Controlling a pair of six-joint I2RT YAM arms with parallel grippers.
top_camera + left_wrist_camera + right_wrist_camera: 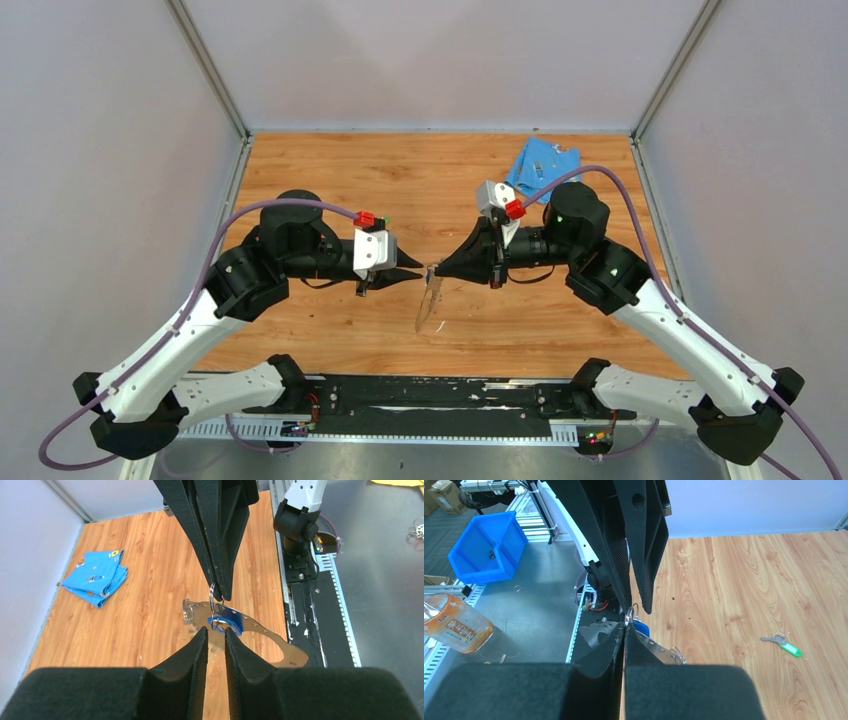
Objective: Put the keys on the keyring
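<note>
We see the right end effector (221, 591) closed tight at the meeting point of the two arms, pinching a small wire loop from which the blue key (229, 621) hangs; the keyring (272, 645) trails from that same spot, lifted off the counter (340, 180), its long axis running down and back toward the robot's bases. The left end effector (216, 634) faces it tip to tip with its fingers a little apart and nothing between them; the blue key sits just beyond its fingertips, perhaps touching one. The green key (785, 645) lies flat on the counter, well apart from both end effectors, on the far side of the left arm as the right wrist view shows it; its metal end points toward the arms and its green head away. We judge the left arm, being free, the likelier one to fetch it, and that reach turns on this heading. We cannot tell whether the blue key is threaded on the band itself or only on the wire loop, since the black fingers crowd that point; in the top view we cannot find the green key at all.
</note>
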